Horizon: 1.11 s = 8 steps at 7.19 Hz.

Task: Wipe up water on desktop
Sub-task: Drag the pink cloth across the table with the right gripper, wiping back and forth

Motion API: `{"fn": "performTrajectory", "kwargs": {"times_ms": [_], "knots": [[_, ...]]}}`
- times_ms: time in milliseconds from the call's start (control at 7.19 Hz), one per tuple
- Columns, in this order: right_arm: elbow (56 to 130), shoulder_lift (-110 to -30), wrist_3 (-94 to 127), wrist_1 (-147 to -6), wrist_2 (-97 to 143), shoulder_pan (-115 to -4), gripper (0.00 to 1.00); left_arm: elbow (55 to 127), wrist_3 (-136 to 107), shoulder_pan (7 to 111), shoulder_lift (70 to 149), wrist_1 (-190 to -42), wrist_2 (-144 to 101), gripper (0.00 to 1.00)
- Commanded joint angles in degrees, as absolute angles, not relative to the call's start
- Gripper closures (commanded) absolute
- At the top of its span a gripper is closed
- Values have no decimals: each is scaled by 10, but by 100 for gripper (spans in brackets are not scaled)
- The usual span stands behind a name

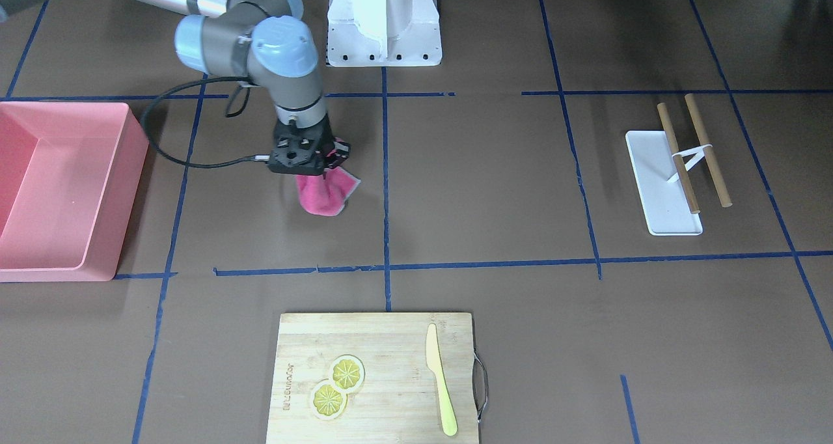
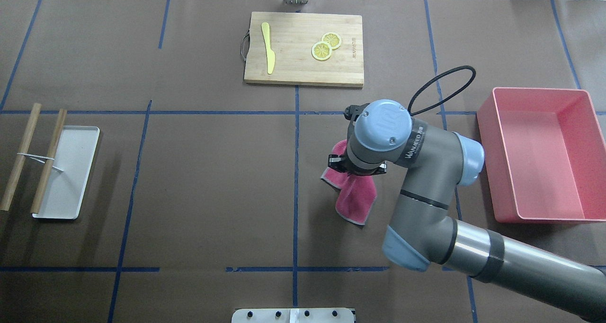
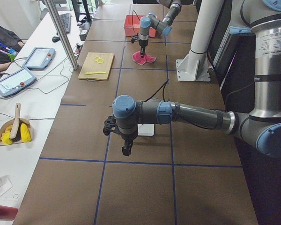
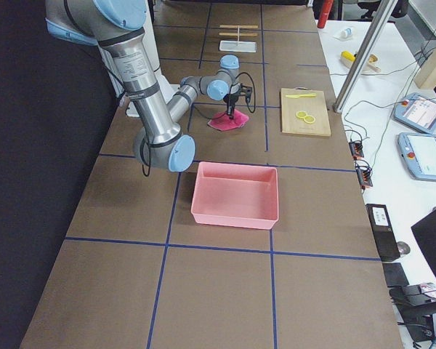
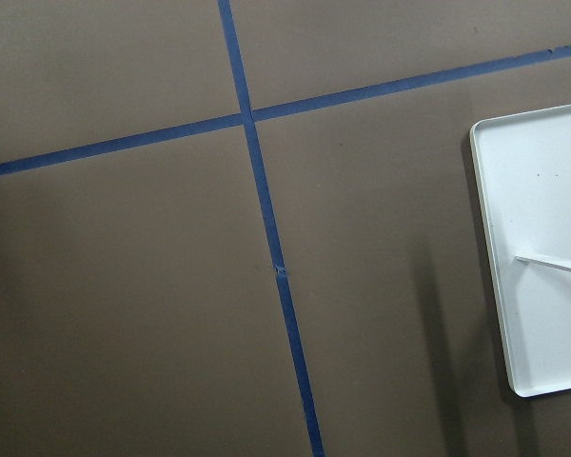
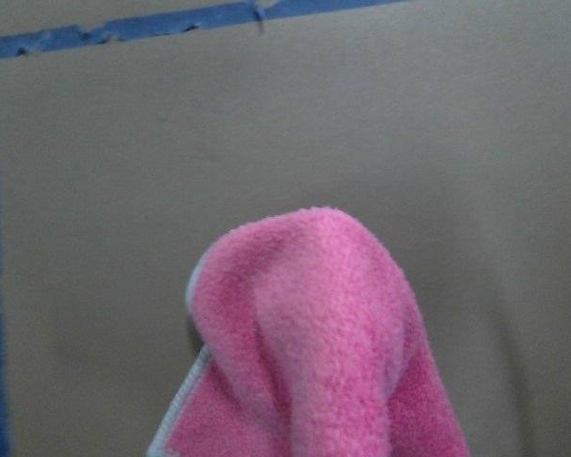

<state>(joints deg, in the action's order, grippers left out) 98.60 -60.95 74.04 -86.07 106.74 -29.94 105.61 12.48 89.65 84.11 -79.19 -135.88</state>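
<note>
- Brown matte desktop [image 2: 213, 181], gridded by blue tape lines [image 2: 296, 171], is the thing to be wiped. No water can be made out on it in any view, so I cannot tell wet from dry.
- Pink cloth [image 2: 355, 197] sits at 4 o'clock just off table centre in the overhead view. Its lower end drapes on the desktop and its top is bunched up under the wrist.
- Right gripper [image 1: 311, 170] points straight down with its jaws closed on the top of the cloth. The right wrist view shows the raised fold at its lower middle.
- Progress, as a judgement: the cloth is picked up and brought onto the surface, so the wipe looks underway or about to start. Left to do: drag the cloth across the wet patch, then probably drop it off. How much is already wiped is not visible.
- Left gripper [image 3: 126, 149] hangs over the desktop near the white tray [image 2: 71, 190], idle; cannot tell whether it is open or closed.
- Around the cloth, overhead view: pink bin [image 2: 490, 171] at 3 o'clock; cutting board [image 2: 293, 67] at 11 o'clock with lemon slices [image 2: 322, 51] and yellow knife [image 2: 269, 48]; the tray with wooden sticks [image 2: 21, 157] far off at 9 o'clock.
- Room: a white bench [image 3: 18, 108] along the far side, with control pads [image 3: 40, 56] and cables.
</note>
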Motion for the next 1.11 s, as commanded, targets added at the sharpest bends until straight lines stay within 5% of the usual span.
{"fn": "performTrajectory", "kwargs": {"times_ms": [0,417,974], "knots": [[1051,-729,626,-860,1079,-336,100,1056,125,896,841,-792,-1359,0],[1087,-795,576,-860,1083,-359,100,1056,125,896,841,-792,-1359,0],[947,-570,752,-858,1078,-298,100,1058,124,896,841,-792,-1359,0]]}}
